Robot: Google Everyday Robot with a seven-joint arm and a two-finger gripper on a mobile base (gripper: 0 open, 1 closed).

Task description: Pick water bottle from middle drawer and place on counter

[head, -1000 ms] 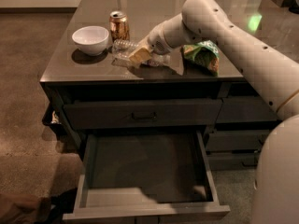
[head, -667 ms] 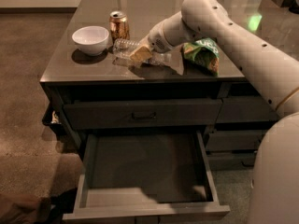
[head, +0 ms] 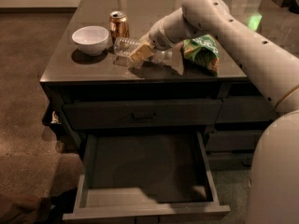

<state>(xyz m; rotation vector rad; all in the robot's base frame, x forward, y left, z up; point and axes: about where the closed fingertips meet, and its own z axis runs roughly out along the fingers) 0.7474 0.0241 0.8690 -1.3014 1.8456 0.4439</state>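
The water bottle (head: 122,45), clear and ribbed, lies on its side on the counter (head: 93,66), between the gold-brown can and the green bag. My gripper (head: 141,53) is down on the bottle's middle, reaching in from the right and covering part of it. The bottle's cap and label are hidden. The middle drawer (head: 145,171) is pulled wide open below the counter's front edge, and its dark floor holds nothing.
A white bowl (head: 91,38) sits at the counter's left, with a gold-brown drink can (head: 119,26) just behind the bottle. A green snack bag (head: 202,52) lies to the right under my arm. The top drawer (head: 140,115) is shut. My white base (head: 275,171) stands at the right.
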